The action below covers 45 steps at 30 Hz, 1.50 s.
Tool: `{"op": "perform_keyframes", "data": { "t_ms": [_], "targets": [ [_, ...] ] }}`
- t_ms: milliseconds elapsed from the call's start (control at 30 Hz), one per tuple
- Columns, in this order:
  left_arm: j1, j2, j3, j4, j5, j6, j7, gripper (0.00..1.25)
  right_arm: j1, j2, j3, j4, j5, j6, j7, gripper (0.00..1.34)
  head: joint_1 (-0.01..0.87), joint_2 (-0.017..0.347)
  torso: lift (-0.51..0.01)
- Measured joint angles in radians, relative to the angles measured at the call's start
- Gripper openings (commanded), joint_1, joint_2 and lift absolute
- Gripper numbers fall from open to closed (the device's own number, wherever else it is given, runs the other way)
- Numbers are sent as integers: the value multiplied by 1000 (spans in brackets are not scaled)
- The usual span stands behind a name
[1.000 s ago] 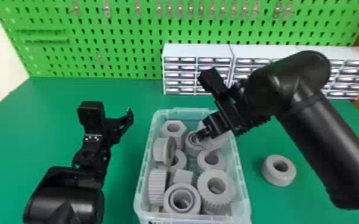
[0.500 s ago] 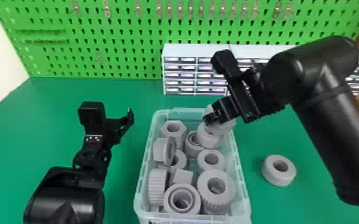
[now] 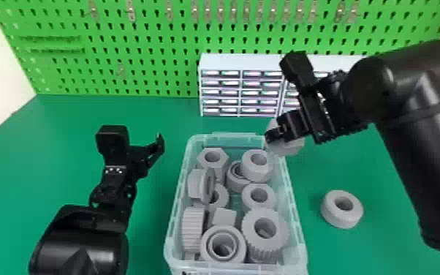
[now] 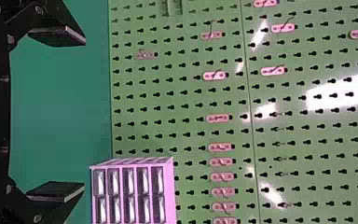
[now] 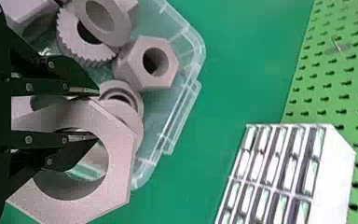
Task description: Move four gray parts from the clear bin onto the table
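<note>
Left of center, the left tool [image 3: 160,143] hung over the bench, its fingers spread wide and gripping nothing, apart from the bin to its right. Right of center, the right tool [image 3: 272,136] had its fingers closed on the wall of a gray hexagonal part [image 3: 293,147], one finger inside the hole and one outside. The part hung from the fingers by the upper right corner of the clear bin [image 3: 298,219], aloft.

A green bench [image 3: 358,252] spread across the frame, a pale wall [image 3: 2,73] rising at upper left. More gray parts [image 3: 235,236], some round, some toothed, one six-sided, crowded the bin at lower center. A green pegboard [image 3: 150,62] lined with metal hooks ran along the top, and a white drawer cabinet [image 3: 239,61] stood before it, partly behind the right arm. A gray ring [image 3: 354,215] lay flat on the bench, right of the bin.

Half a second earlier, the right tool and its part were lower and farther left, over the bin's upper right; both had moved up and right. The left arm and the ring had kept their places.
</note>
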Motion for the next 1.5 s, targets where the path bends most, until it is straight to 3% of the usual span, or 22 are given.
{"op": "perform_keyframes", "data": {
  "t_ms": [900, 1500],
  "targets": [
    [0, 0, -5, 0, 0, 0, 0, 1068, 66, -13, -168, -5, 104, 0, 0, 319, 693, 72, -52],
    [-6, 0, -10, 0, 2, 0, 0, 1068, 97, -12, -157, 65, 125, 0, 0, 319, 693, 72, -52]
  ]
}}
